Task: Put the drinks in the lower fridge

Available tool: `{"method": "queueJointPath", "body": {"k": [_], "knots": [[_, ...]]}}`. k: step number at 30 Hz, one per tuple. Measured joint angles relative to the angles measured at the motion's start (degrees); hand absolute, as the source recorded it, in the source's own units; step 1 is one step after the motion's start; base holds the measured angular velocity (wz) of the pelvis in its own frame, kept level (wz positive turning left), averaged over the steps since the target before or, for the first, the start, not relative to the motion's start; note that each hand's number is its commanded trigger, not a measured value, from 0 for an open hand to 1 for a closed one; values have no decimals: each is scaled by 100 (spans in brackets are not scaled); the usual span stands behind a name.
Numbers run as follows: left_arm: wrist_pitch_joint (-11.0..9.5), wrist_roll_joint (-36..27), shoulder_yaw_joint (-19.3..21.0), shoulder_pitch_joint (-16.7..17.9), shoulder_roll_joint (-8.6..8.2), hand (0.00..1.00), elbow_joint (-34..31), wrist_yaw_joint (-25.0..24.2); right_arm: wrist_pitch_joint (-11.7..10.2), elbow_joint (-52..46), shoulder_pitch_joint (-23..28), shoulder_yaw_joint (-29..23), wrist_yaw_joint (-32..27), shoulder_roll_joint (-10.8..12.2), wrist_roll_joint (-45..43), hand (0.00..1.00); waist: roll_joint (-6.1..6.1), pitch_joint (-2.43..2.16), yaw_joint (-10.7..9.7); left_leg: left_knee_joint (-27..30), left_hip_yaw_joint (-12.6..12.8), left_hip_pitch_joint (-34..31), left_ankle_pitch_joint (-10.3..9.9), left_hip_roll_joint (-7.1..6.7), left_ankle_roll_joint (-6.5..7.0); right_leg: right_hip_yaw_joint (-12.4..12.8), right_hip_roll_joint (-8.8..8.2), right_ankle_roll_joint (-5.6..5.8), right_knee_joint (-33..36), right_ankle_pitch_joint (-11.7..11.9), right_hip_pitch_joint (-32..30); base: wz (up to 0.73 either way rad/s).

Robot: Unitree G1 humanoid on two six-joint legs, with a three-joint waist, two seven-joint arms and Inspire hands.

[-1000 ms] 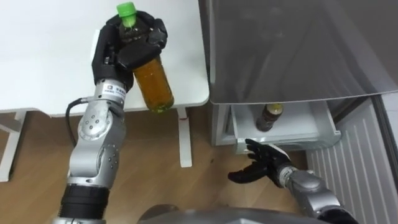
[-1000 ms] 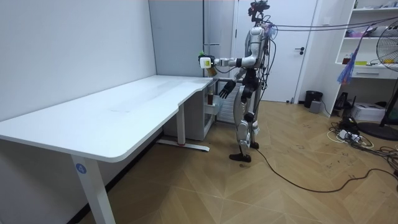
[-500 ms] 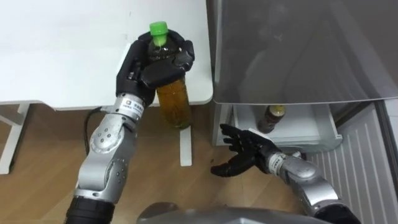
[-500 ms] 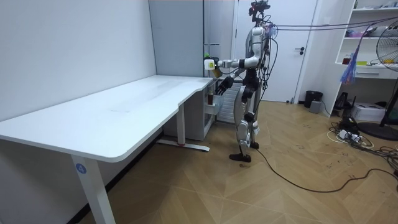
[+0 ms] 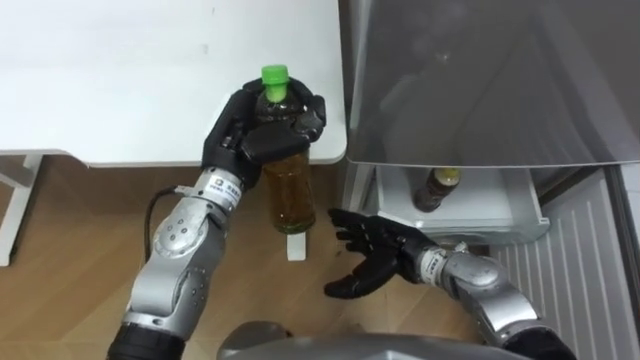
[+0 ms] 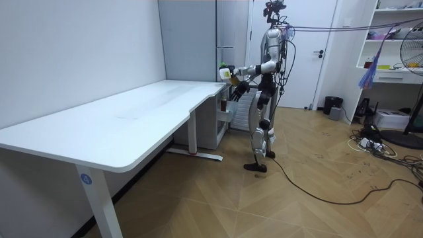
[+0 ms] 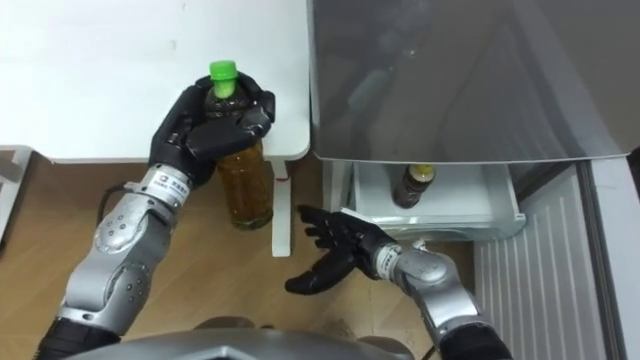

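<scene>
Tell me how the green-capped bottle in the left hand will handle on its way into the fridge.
The bottle looks full of amber liquid, so probably heavy for its size. The left hand grips only its top, so the smooth body may slip or swing. Tall and narrow, it could tip when stood beside the dark bottle in the lower compartment.

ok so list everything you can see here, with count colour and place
tea bottle: one, amber with green cap, held at the table's corner
small bottle: one, dark with gold cap, standing in the lower compartment
lower compartment: one, white, open, under the fridge's grey body
fridge: one, grey, beside the table
table: one, white, along the wall
floor: wood, brown
door: one, white, behind the robot
left hand: black, curled round the tea bottle
right hand: black, fingers spread, low before the compartment
</scene>
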Motion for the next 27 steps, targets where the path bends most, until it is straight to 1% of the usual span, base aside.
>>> {"method": "queueJointPath", "body": {"k": [6,8,11,14,18,21,23,27], "knots": [[6,-6,-276,89,-6,100,168,-139,11,-75,1,53,188,22,25,0,-33,4,-5,24,-4,-14,0,1,0,-4,1,0,5,0,-3,0],[43,-8,-300,94,-4,100,325,-243,81,-127,6,60,231,17,249,0,-38,7,-12,49,-9,-22,-1,2,0,-13,1,0,14,0,3,0],[50,-42,-382,96,-4,100,450,-272,90,-133,6,90,239,12,502,0,-46,6,-20,91,-21,-45,-4,2,4,-33,1,-1,20,1,6,3],[50,-231,-503,97,-6,100,564,-281,116,-133,7,163,247,8,682,0,-46,6,-21,128,-20,-65,-6,3,7,-37,1,-4,23,2,7,0],[50,-231,-580,96,-13,100,608,-345,120,-133,7,169,246,-1,706,0,-47,7,-31,205,-21,-121,-22,8,26,-56,0,-11,38,7,-3,3],[49,-278,-666,95,-4,100,607,-347,120,-132,11,193,241,-16,846,0,-43,8,-87,245,-51,-162,-40,6,37,-91,0,-11,41,7,0,6],[48,-360,-734,96,35,100,607,-347,119,-132,41,270,238,-84,976,0,-37,9,-111,284,-65,-194,-46,7,39,-104,2,-11,50,7,-3,4],[44,-402,-761,96,66,100,608,-346,117,-131,102,282,230,-107,1139,0,-19,21,-140,291,-65,-204,-45,9,40,-99,1,-10,87,6,-27,0]]}}
